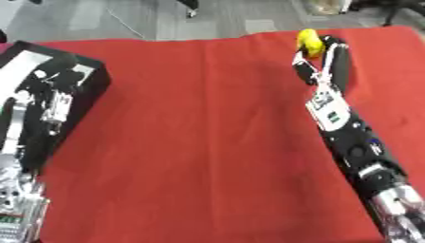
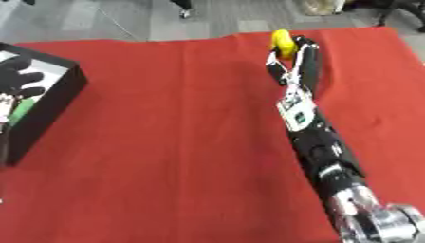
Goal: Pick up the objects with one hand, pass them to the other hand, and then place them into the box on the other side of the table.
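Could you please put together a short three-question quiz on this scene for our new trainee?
1. True or false: the right hand is at the small yellow object.
2. Which hand is over the black box at the table's left edge?
3. The red cloth-covered table between the arms holds: (a) a cup, (b) nothing, (c) a plate.

Key: 1 true; 2 the left hand; 3 b.
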`<action>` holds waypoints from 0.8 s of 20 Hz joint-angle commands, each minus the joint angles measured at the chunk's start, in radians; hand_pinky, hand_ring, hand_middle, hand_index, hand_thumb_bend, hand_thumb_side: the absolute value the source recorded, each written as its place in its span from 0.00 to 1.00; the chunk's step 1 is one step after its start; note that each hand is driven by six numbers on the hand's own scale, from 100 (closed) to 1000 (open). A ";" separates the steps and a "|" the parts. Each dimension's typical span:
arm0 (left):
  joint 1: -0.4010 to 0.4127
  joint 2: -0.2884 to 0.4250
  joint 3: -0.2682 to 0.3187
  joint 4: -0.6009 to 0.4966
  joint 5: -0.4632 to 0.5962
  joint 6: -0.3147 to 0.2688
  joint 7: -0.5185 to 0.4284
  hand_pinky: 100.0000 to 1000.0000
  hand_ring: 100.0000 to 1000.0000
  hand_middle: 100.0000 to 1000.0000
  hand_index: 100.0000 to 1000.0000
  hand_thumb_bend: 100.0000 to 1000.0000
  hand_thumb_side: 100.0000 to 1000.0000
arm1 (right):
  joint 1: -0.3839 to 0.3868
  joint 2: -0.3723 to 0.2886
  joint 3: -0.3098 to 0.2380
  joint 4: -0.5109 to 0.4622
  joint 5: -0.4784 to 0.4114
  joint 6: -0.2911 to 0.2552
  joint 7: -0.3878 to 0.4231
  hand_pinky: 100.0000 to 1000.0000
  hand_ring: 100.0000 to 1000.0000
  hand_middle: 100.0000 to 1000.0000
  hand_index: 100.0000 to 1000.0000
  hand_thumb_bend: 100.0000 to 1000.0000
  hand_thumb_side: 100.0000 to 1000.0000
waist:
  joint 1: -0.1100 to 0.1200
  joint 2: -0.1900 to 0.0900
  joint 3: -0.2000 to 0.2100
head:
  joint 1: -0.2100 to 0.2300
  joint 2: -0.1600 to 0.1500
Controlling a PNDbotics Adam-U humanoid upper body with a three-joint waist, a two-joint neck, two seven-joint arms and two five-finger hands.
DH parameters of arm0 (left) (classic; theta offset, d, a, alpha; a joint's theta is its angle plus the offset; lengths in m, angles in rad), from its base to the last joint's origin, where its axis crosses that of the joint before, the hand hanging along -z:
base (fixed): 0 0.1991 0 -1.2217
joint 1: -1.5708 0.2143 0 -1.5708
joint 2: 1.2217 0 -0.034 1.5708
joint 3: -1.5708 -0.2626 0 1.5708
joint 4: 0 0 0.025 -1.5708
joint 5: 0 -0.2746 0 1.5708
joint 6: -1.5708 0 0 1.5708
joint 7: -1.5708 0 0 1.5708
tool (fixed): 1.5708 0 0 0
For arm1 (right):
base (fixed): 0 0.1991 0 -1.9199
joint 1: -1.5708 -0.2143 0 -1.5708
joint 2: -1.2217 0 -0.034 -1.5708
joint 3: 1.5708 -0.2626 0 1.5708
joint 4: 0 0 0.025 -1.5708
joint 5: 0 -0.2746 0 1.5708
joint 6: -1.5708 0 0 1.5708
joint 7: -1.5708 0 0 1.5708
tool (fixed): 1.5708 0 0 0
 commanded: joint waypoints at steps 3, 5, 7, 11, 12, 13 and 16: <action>-0.035 0.030 -0.024 0.035 -0.019 -0.002 0.004 0.74 0.77 0.82 0.81 0.16 0.63 | 0.092 0.109 0.086 -0.467 -0.106 0.054 0.296 0.79 0.67 0.34 0.31 0.00 0.00 | -0.021 -0.042 -0.010 | 0.039 0.001; -0.051 0.035 -0.038 0.049 -0.033 -0.004 0.001 0.75 0.77 0.82 0.81 0.16 0.63 | 0.128 0.146 0.139 -0.532 -0.141 0.049 0.373 0.79 0.67 0.34 0.31 0.00 0.00 | -0.021 -0.044 -0.015 | 0.043 0.001; -0.070 0.040 -0.057 0.063 -0.049 -0.005 -0.005 0.75 0.78 0.82 0.81 0.16 0.61 | 0.152 0.172 0.191 -0.570 -0.174 0.040 0.434 0.79 0.67 0.34 0.31 0.00 0.00 | -0.021 -0.046 -0.021 | 0.047 0.001; -0.103 0.041 -0.092 0.085 -0.086 -0.012 -0.025 0.75 0.79 0.83 0.83 0.19 0.58 | 0.166 0.194 0.270 -0.584 -0.248 0.032 0.513 0.79 0.66 0.34 0.31 0.00 0.00 | -0.021 -0.047 -0.026 | 0.051 0.001; -0.111 0.040 -0.102 0.088 -0.097 -0.016 -0.030 0.75 0.79 0.83 0.84 0.21 0.57 | 0.163 0.195 0.288 -0.579 -0.268 0.032 0.530 0.79 0.66 0.34 0.31 0.00 0.00 | -0.021 -0.048 -0.027 | 0.052 0.001; -0.117 0.039 -0.109 0.091 -0.108 -0.020 -0.035 0.75 0.79 0.83 0.84 0.22 0.56 | 0.159 0.196 0.302 -0.571 -0.290 0.034 0.546 0.79 0.66 0.34 0.31 0.00 0.00 | -0.020 -0.048 -0.027 | 0.053 0.001; -0.132 0.039 -0.133 0.089 -0.138 -0.035 -0.045 0.76 0.81 0.84 0.86 0.26 0.55 | 0.142 0.199 0.345 -0.540 -0.369 0.049 0.593 0.79 0.66 0.34 0.31 0.00 0.00 | -0.019 -0.047 -0.026 | 0.051 0.001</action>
